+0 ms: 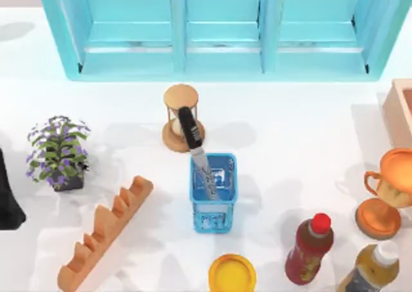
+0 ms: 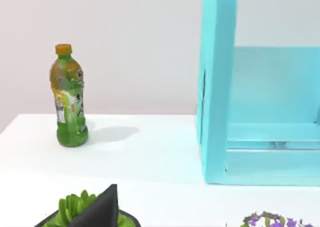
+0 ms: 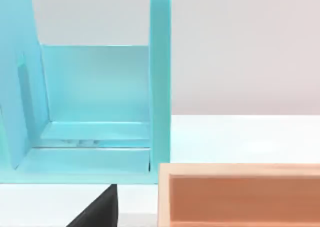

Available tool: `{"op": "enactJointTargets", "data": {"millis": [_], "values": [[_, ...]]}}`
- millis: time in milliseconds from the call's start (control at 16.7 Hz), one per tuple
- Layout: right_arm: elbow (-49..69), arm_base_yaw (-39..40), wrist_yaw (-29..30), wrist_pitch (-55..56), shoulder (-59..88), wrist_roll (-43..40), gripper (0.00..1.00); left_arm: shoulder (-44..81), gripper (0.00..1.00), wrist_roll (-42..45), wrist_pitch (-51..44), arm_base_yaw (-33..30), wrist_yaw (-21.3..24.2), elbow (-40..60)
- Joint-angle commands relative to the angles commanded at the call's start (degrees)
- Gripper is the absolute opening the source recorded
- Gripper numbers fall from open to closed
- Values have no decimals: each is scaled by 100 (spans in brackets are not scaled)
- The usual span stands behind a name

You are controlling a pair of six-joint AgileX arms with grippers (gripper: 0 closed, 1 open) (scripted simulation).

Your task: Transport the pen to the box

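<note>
Likely light, stiff and slick, the pen (image 1: 198, 160) leaning in the blue basket (image 1: 213, 192) invites gripping its black cap; jaws' state cannot be told.

We see the box (image 3: 240, 194), pale tan with a reddish-brown inside, on the white table (image 3: 250, 137), just beside the turquoise cabinet (image 3: 95, 112), with a dark gripper part (image 3: 97, 209) near it.

- You've got a white table (image 1: 290, 121), evenly lit, soft shadows.
- Big turquoise cabinet (image 1: 222, 28) spans the far edge, three open compartments.
- Plain pale wall (image 2: 130, 37) behind it.
</note>
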Motion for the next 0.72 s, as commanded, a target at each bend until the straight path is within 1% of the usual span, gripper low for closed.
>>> {"op": "enactJointTargets", "data": {"millis": [180,360,540,720], "values": [[29,51,-13,6,70,0,100,0,100,0,0,0,0,0],[261,419,-109,72,623,33,100,0,100,0,0,0,0,0],[714,1016,-241,235,1706,116,100,0,100,0,0,0,0,0],[1338,1741,-412,515,3164,265,100,0,100,0,0,0,0,0]]}}
